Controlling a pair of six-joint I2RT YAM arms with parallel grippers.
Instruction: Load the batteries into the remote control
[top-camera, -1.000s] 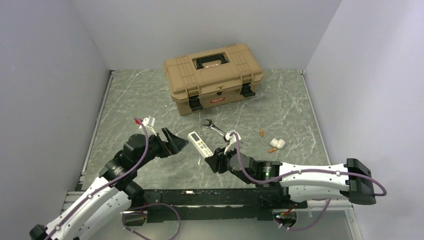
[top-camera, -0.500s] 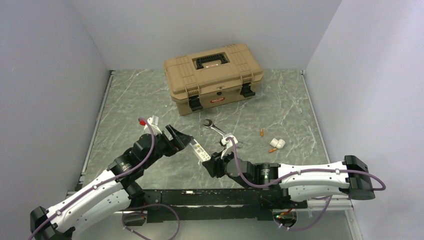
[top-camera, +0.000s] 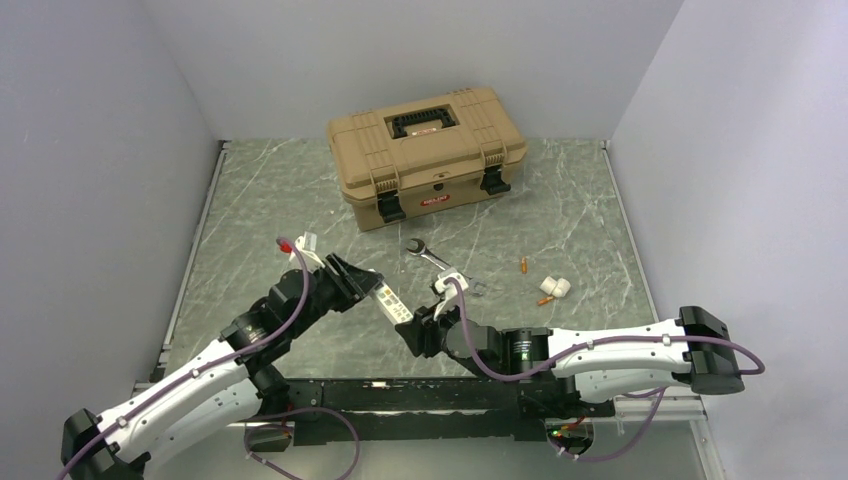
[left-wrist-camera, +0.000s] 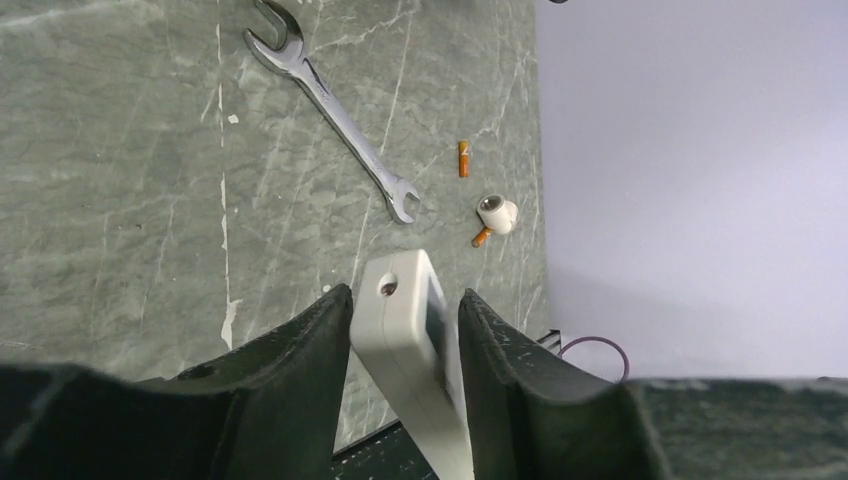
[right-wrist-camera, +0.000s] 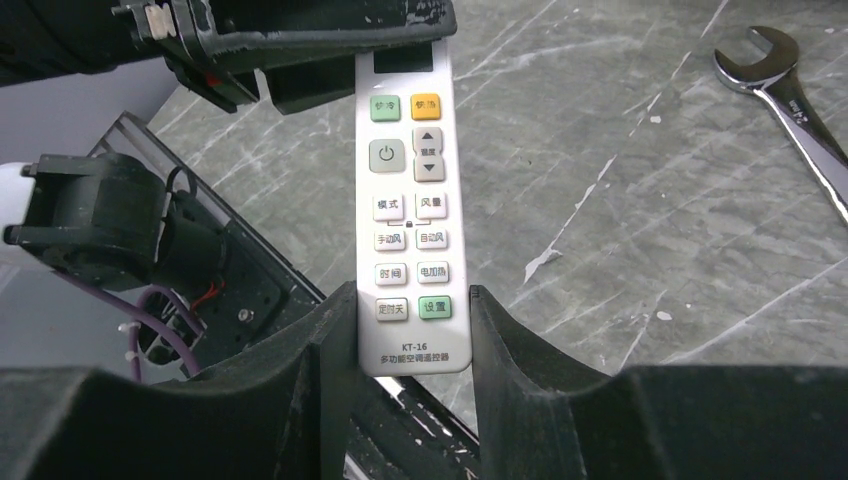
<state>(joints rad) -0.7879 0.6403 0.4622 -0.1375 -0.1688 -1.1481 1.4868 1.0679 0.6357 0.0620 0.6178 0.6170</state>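
Note:
The white remote control (top-camera: 392, 303) hangs above the table between both arms, button face towards the right wrist camera (right-wrist-camera: 408, 200). My right gripper (right-wrist-camera: 408, 295) is shut on its lower end, one finger on each long edge. My left gripper (left-wrist-camera: 405, 292) is closing round its top end (left-wrist-camera: 405, 320); the fingers do not yet grip the tilted body. Two small orange batteries (top-camera: 523, 264) (top-camera: 545, 299) lie on the table to the right, also seen as batteries (left-wrist-camera: 463, 158) (left-wrist-camera: 482, 237) in the left wrist view.
A steel wrench (top-camera: 430, 257) lies just beyond the grippers. A small white cap-like piece (top-camera: 556, 287) rests beside one battery. A tan toolbox (top-camera: 425, 150), lid shut, stands at the back. Grey walls enclose the marble-patterned table (top-camera: 280, 200).
My left gripper moved right to the remote's top end and its wide-open jaws began closing round it. The right arm drew the remote slightly towards the near edge, still gripping it.

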